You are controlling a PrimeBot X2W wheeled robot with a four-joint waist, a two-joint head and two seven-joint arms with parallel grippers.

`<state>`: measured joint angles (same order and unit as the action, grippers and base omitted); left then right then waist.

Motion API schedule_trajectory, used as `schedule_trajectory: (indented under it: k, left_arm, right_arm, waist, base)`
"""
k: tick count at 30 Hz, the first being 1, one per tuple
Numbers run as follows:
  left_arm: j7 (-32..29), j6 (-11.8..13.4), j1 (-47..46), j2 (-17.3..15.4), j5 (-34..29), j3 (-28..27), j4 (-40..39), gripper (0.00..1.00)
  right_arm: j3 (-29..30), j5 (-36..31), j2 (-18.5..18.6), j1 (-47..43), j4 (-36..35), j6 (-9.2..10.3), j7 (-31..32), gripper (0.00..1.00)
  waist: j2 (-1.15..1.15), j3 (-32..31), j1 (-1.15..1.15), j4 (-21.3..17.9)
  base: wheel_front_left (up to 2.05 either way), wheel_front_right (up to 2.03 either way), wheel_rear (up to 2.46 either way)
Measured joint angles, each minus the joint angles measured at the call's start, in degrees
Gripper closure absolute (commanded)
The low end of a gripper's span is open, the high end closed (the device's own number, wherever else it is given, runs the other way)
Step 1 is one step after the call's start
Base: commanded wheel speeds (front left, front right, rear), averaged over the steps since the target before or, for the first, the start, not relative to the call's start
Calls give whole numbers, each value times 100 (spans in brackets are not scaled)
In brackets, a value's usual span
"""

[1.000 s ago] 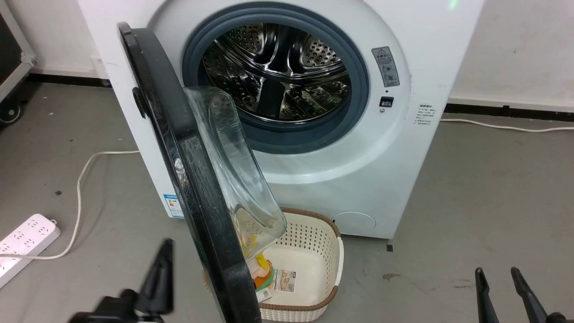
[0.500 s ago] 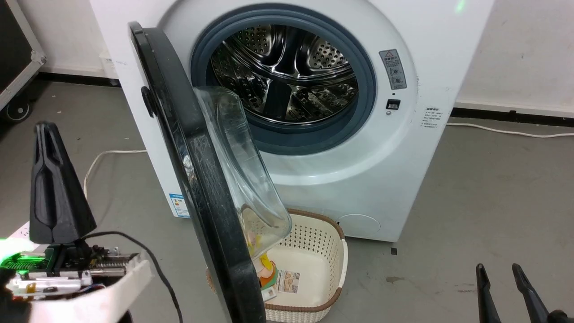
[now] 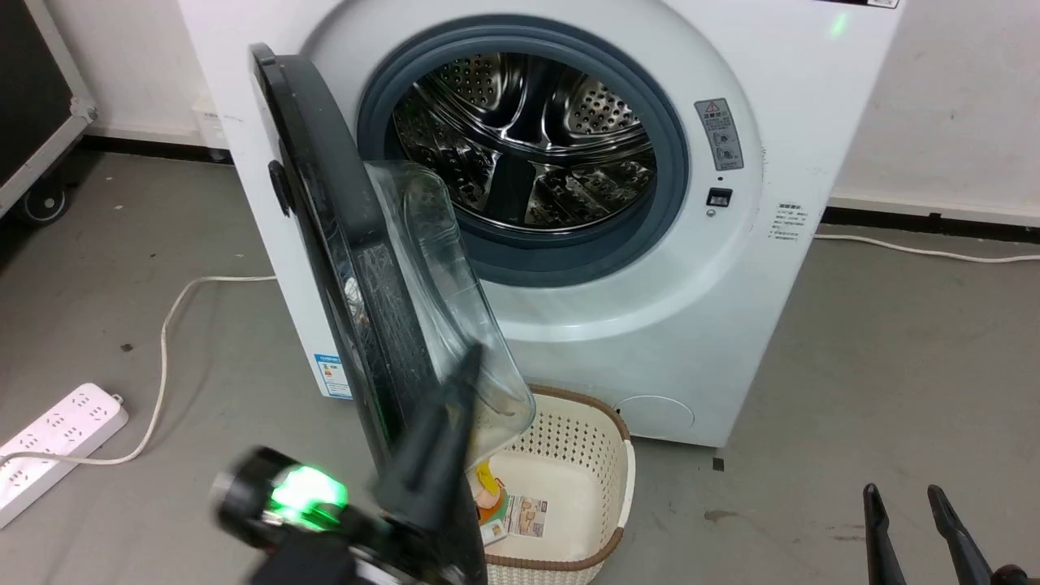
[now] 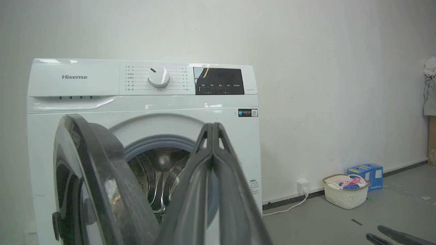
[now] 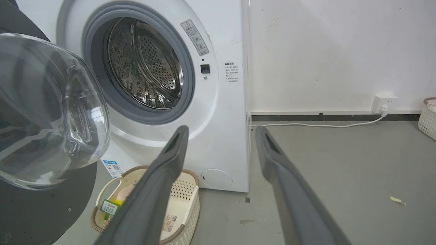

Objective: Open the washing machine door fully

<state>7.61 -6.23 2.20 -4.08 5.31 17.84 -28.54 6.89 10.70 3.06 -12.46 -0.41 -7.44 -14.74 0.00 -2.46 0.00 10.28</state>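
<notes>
The white washing machine [image 3: 731,325] stands with its steel drum [image 3: 528,138] exposed. Its black washing machine door [image 3: 325,211] hangs from the left side, edge-on to the head view, with the clear glass bowl [image 3: 439,284] facing the opening. My left gripper [image 3: 470,361], blurred, is shut and empty; it points up in front of the door's lower inner side, and I cannot tell if it touches. In the left wrist view the left gripper [image 4: 213,127] points at the drum, right of the door [image 4: 88,177]. My right gripper [image 3: 902,496] rests open and empty at the lower right, far from the door [image 5: 51,112].
A cream laundry basket [image 3: 601,455] sits on the floor under the door. A white power strip [image 3: 57,439] and its cable [image 3: 162,357] lie at the left. A wheeled case [image 3: 41,122] stands at the far left. A second basket [image 4: 345,195] and a blue box [image 4: 368,172] sit by the right wall.
My left gripper swung from the far left of the head view down and right, to in front of the door's lower inner side. The camera shifted slightly. The right gripper stayed put.
</notes>
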Motion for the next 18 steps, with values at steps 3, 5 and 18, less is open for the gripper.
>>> schedule_trajectory:
  k: [3, 5, 18]
  left_arm:
    - [-271, -35, 148, -47, 56, 374, 224, 100]
    - [-532, -48, 263, -74, 116, 590, 393, 100]
    - [-1260, 280, 586, -162, 281, 659, 1395, 100]
  right_arm:
    - [-7, 5, 0, 1, 29, 0, 0, 0]
    - [-18, 5, 0, 1, 42, 0, 0, 0]
    - [-75, 7, -1, 5, 102, 0, 0, 0]
  waist:
    - [0, -12, 0, 29]
    - [0, -22, 0, 48]
    - [0, 25, 0, 132]
  base:
    - [0, 0, 0]
    - [0, 0, 0]
    - [0, 0, 0]
